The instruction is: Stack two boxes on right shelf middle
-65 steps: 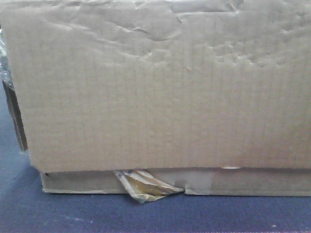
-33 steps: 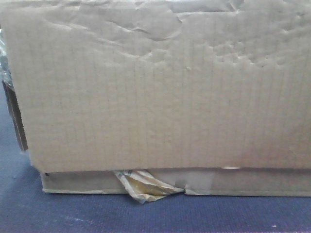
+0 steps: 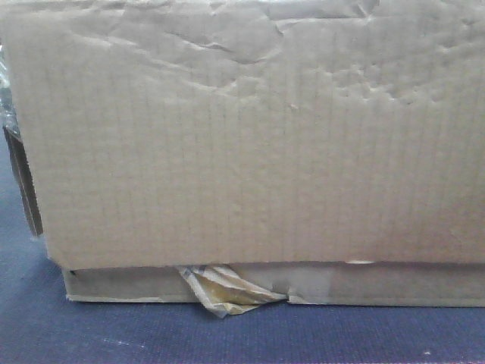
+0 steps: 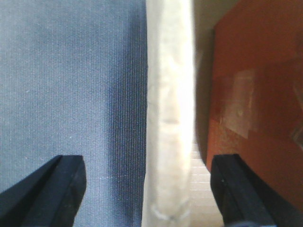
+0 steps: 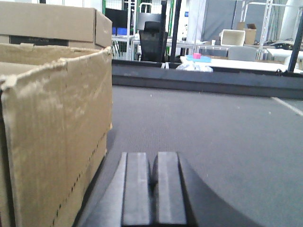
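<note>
Surface (image 3: 242, 337): dark blue-grey fabric, carrying everything listed. Box (image 3: 250, 152): tan corrugated, creased face, filling the front view, standing on the surface; the shelf appears in no view. Second box (image 5: 52, 21): behind the first and seen higher; whether it is stacked cannot be told. Left tool (image 4: 147, 163): fingers spread wide astride the pale box wall (image 4: 168, 94), one outside over the fabric, one over the orange-brown interior, nothing pinched. Right tool (image 5: 151, 175): fingers pressed together, empty, just beside the box's side. Tape scrap (image 3: 227, 292): yellowish, at the bottom edge. Handling note: likely the grasp stage; seat the left fingers deep and square on the wall before closing, since the crumpled rim may buckle. Views: only the left wrist shows the straddle, only the right wrist the second box; the front shows neither tool.
</note>
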Tool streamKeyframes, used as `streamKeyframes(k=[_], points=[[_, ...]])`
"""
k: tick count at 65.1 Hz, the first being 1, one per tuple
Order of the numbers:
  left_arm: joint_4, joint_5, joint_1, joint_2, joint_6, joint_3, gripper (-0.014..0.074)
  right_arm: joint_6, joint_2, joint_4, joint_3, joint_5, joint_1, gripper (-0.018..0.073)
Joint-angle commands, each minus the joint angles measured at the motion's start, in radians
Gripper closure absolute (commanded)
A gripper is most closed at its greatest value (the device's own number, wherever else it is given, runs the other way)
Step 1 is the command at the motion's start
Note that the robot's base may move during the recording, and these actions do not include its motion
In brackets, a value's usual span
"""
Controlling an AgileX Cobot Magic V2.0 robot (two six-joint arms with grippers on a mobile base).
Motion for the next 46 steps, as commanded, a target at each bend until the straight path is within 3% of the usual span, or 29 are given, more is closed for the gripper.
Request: streamKeyframes(k=[1,5,10,24,39,46], points=[[0.006,-0.002,0.000,-0.005,0.020,-0.010,0.0153,-0.003,-0.003,0.002,0.000,-0.114,0.003,0.0720],[0.006,-0.002,0.000,-0.007,0.029,-0.015,0.0153,-0.003,-0.003,0.002,0.000,-0.150,0.003,0.0720],[0.006,-0.002,0.000,-0.007,0.029,-0.024,0.0153,-0.003,-0.003,0.002,-0.092,-0.065,0.003,0.0720],[0.006,-0.002,0.000,-0.010,0.031,-0.026,0.0153,-0.003,0.160,0.002,-0.423,0.262,0.003,0.0720],[0.006,-0.002,0.000,-0.010,0.031,-0.026,0.0153,-0.003,0.576,0.002,-0.758,0.766,0.003,0.0720],[0.006,-0.002,0.000,-0.010,0.031,-0.026,0.0153,-0.003,0.745,0.002,-0.880,0.911,0.003,0.0720]])
